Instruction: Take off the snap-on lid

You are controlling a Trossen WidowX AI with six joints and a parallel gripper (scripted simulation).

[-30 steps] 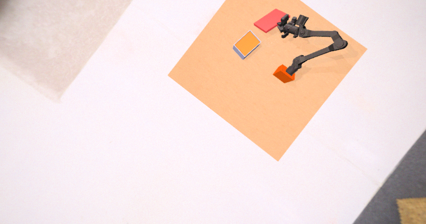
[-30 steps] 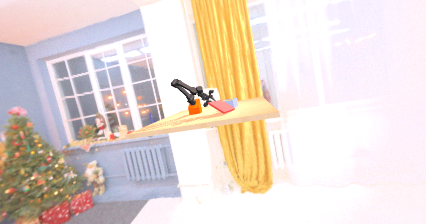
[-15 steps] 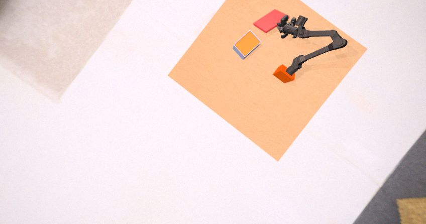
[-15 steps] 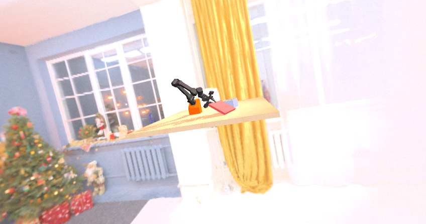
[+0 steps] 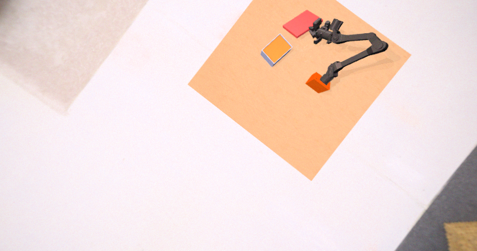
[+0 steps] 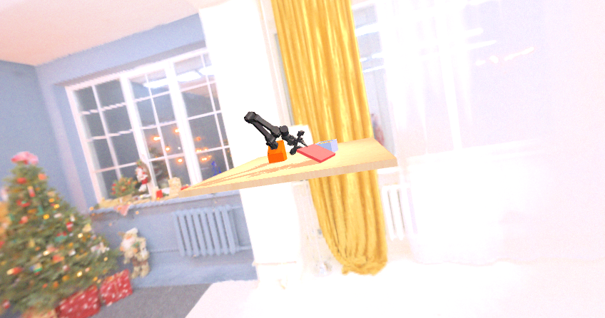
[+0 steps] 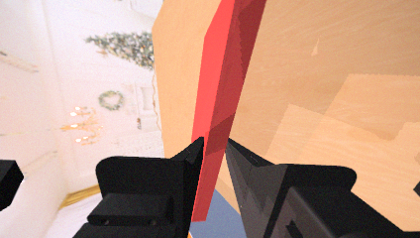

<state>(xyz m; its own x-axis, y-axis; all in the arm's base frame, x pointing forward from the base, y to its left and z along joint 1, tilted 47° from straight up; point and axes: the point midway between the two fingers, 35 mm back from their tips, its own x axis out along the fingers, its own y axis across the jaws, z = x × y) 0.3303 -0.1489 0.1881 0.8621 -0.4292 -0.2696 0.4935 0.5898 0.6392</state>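
The red lid (image 5: 301, 23) (image 6: 316, 152) (image 7: 213, 89) is off the box and tilted over the table, lower toward the near side in the exterior view. Whether its low edge touches the table is unclear. My gripper (image 5: 311, 33) (image 6: 304, 145) (image 7: 214, 141) is shut on one edge of the lid, a little above the table. The storage box (image 5: 268, 58) (image 6: 331, 146) (image 7: 218, 218) is blue with a pale rim; it stands upright and open, showing an orange inside. The lid is beside the box, with a gap between them in the top view.
The wooden table (image 5: 264, 108) (image 6: 255, 175) (image 7: 307, 64) bears everything. An orange block (image 5: 316, 83) (image 6: 276, 155) stands at the arm's base. The table's edge lies not far beyond the lid.
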